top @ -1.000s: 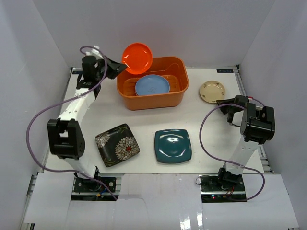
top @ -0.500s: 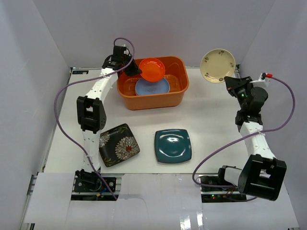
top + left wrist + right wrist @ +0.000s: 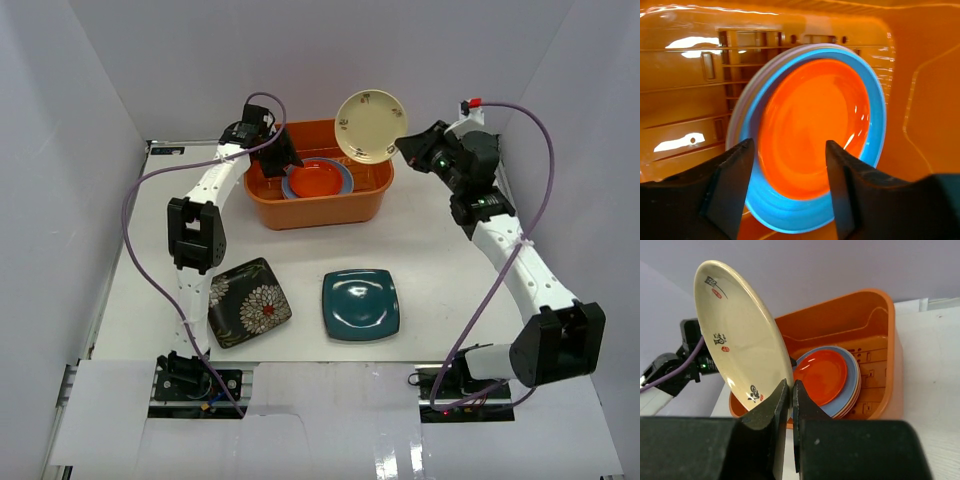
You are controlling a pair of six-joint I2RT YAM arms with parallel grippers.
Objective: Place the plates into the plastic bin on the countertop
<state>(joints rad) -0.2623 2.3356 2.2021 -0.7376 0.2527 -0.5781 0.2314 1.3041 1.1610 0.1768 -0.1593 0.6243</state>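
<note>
- The orange-red plate (image 3: 317,180) lies on the light blue plate (image 3: 790,222) in the plastic bin (image 3: 320,215); the left gripper (image 3: 788,150) hangs above, fingers apart, empty
- The right gripper (image 3: 788,390) clamps the beige plate (image 3: 370,125) by its rim, tilted above the bin's far right corner
- The black flowered plate (image 3: 245,302) and the teal plate (image 3: 360,304) lie on the countertop (image 3: 440,260)
- Versus half a second ago: the orange-red plate is let go, the beige plate is nearer the bin

White countertop (image 3: 440,260) w/ 3 items: orange bin (image 3: 318,212) at back, flowered plate (image 3: 245,302) & teal plate (image 3: 360,304) nearer.

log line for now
left gripper: open over orange-red plate in bin | right gripper: shut on beige plate | floral plate, teal plate: countertop
</note>
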